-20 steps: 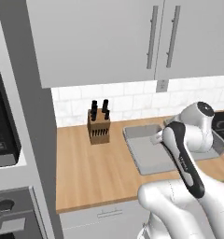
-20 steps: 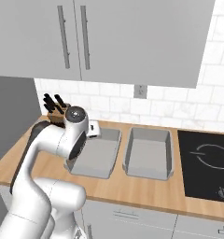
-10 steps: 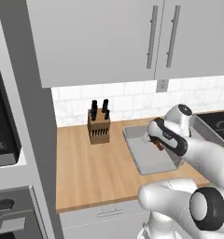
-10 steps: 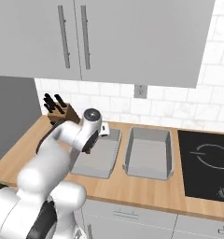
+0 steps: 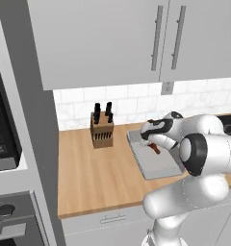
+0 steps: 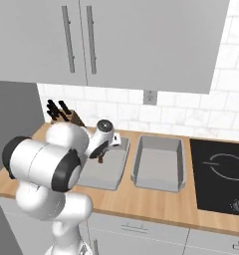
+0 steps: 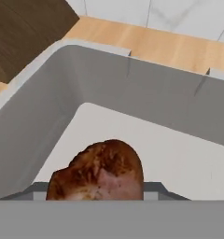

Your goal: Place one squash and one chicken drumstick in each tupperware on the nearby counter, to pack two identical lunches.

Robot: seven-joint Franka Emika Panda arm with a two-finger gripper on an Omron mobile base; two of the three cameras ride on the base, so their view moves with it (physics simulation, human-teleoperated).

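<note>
Drumstick (image 7: 97,170) sits clamped in the closed end effector (image 5: 153,146), held just above the floor of the left tray (image 6: 119,162), near its back corner. Seen from the hand, the meat's rounded end faces the camera, but its long axis seems to run across the end effector's own line, pointing toward the front of the tray. Second tray (image 6: 159,162) sits just beside it on the wooden desk (image 5: 88,173), toward the stovetop (image 6: 223,172).
</note>
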